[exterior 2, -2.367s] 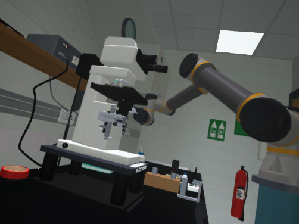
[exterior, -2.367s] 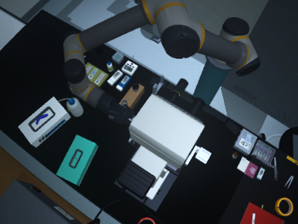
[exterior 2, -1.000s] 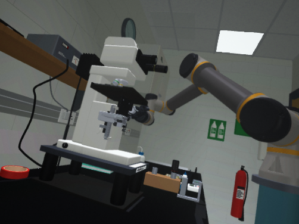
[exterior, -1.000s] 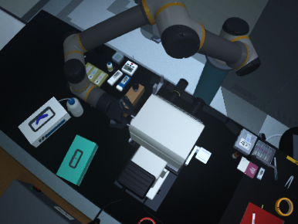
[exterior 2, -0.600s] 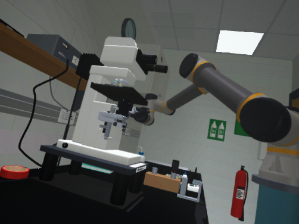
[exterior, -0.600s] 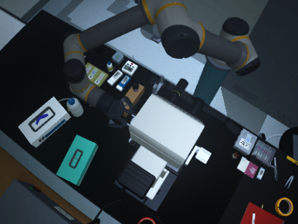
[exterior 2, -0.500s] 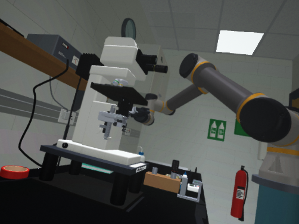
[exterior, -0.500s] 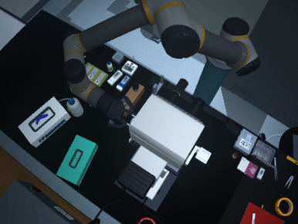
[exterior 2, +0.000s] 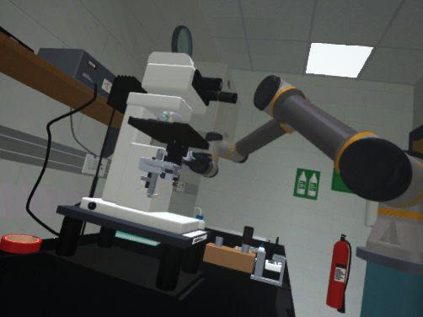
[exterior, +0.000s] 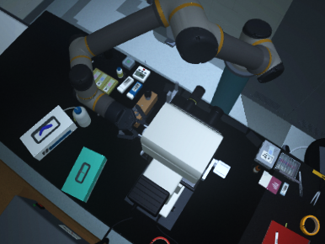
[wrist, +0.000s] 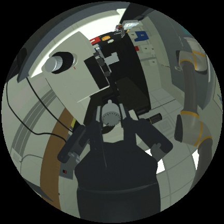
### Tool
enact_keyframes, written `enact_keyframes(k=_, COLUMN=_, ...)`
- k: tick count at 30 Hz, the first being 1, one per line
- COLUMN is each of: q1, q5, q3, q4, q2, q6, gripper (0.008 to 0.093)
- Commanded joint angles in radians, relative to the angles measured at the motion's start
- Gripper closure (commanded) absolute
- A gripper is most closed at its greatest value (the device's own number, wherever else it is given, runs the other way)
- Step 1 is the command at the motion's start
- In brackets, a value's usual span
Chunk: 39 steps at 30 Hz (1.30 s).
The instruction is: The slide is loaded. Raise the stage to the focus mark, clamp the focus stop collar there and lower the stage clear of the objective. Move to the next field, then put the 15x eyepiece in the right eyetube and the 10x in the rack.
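Observation:
A small ribbed stage-drive knob (wrist: 111, 118) under the black stage (exterior 2: 168, 131) is partly hidden between my fingers. My gripper (wrist: 111, 119) is closed on this knob at the microscope's (exterior: 181, 143) side. The larger grey focus knob (wrist: 55, 62) sits lower on the white stand, with a red mark beside it. Two dark eyepieces (exterior 2: 215, 89) stick out of the head. The wooden eyepiece rack (exterior 2: 229, 256) stands on the bench behind the microscope, with a dark eyepiece (exterior 2: 247, 234) upright in it.
A white box (exterior: 48, 132) and a teal box (exterior: 84, 173) lie on the bench left of the microscope. A wash bottle (exterior: 82, 116) stands close to my forearm. Small bottles and a timer (exterior: 141, 74) sit behind the rack. Slide boxes (exterior: 278, 162) lie far right.

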Motion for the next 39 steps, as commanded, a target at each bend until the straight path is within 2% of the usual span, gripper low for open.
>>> enact_keyframes(k=1, q1=0.0, q5=0.0, q3=0.0, q4=-0.001, q2=-0.001, q6=0.0, gripper=0.0934)
enact_keyframes(k=39, q1=0.0, q5=0.0, q3=-0.001, q4=0.0, q2=-0.001, q6=0.0, gripper=0.0919)
